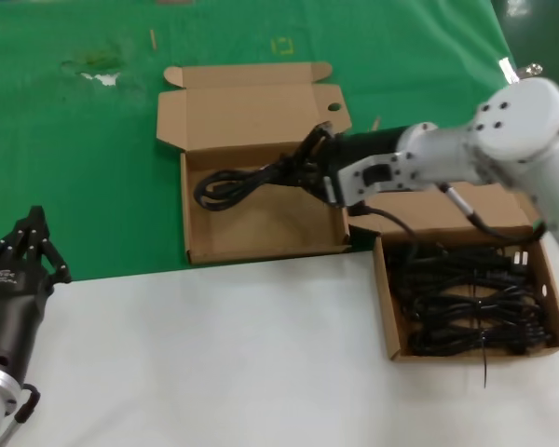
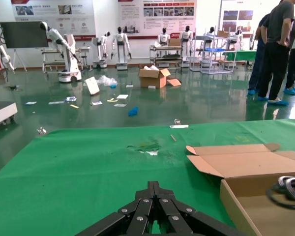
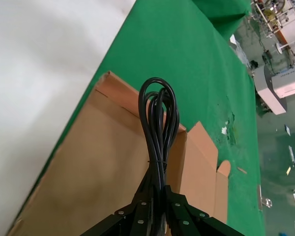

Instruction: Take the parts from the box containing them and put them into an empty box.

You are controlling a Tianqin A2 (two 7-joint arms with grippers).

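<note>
From the head view, the right hand reaches over the holed box, which lies open on the green part of the desk, lid back with a small round hole near its far right corner. The fingers are clamped together on a bundled black cable, whose looped end hangs into the box towards its left wall. To the right, half on the white part of the desk, the other box lies open and packed with more black cable bundles. The left hand is held up at the near left over the white surface, fingers drawn together to a point, holding nothing. In the left wrist view, the left hand shows its fingers meeting at the tip over green cloth, with the holed box off to one side. In the right wrist view, the right hand pinches the cable tight, its loop dangling above the bare floor of the holed box.
</note>
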